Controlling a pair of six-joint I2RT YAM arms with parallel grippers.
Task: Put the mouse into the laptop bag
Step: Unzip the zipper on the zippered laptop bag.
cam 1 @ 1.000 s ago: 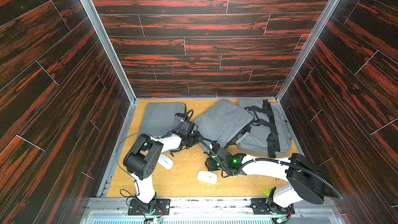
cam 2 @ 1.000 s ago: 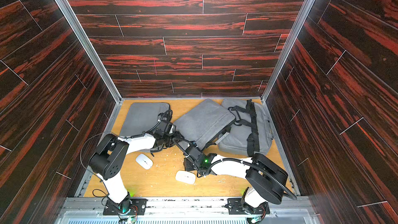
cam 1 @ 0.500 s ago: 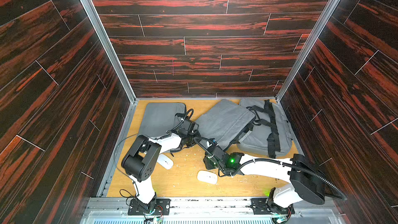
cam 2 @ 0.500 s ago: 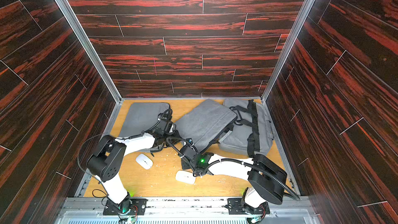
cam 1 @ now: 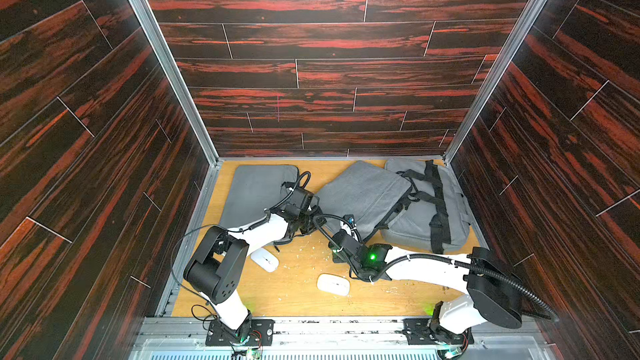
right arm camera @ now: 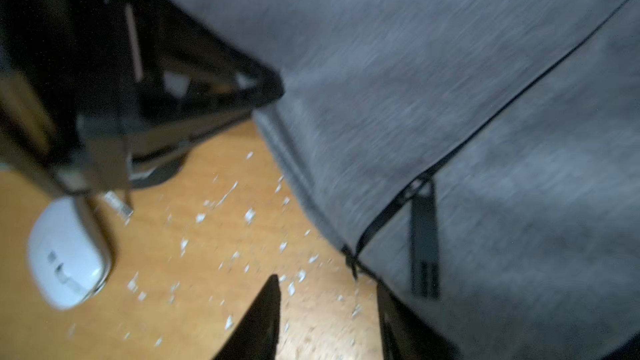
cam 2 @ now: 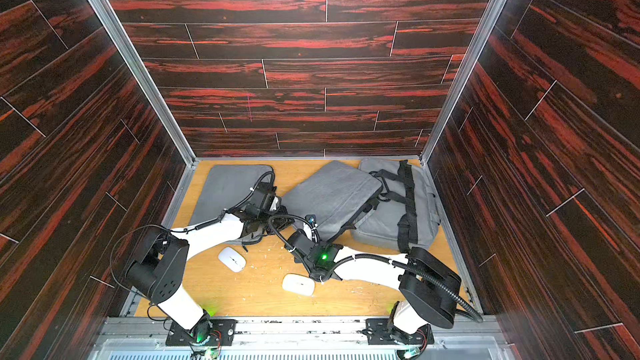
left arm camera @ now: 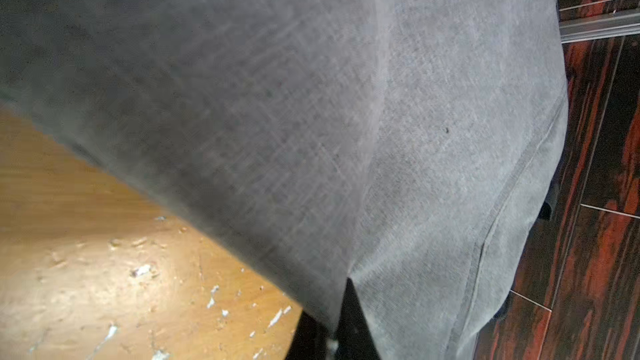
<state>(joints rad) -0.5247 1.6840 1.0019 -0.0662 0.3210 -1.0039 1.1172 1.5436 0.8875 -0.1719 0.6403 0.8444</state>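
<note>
Near your right arm, the mouse (cam 1: 333,284) lies on the table (cam 1: 294,296), a second mouse (cam 1: 264,260) left of it. Your left gripper (left arm camera: 341,309) pinches the laptop bag (cam 1: 363,192) fabric; your right gripper (right arm camera: 327,283) waits, jaws apart, beside its zipper pull (right arm camera: 423,237).

I see a lab test cell: wood-print panels (cam 1: 329,39), aluminium posts (cam 1: 165,64), arm bases (cam 1: 239,331) bolted to rail (cam 1: 346,326) at 6 o'clock.

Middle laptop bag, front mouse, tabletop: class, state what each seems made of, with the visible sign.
Middle laptop bag: grey woven fabric, matte; weave texture shows close up. Front mouse: probably plastic; smooth white shell with slight sheen. Tabletop: apparently wood board; tan grain, chipped pale flecks.
</note>
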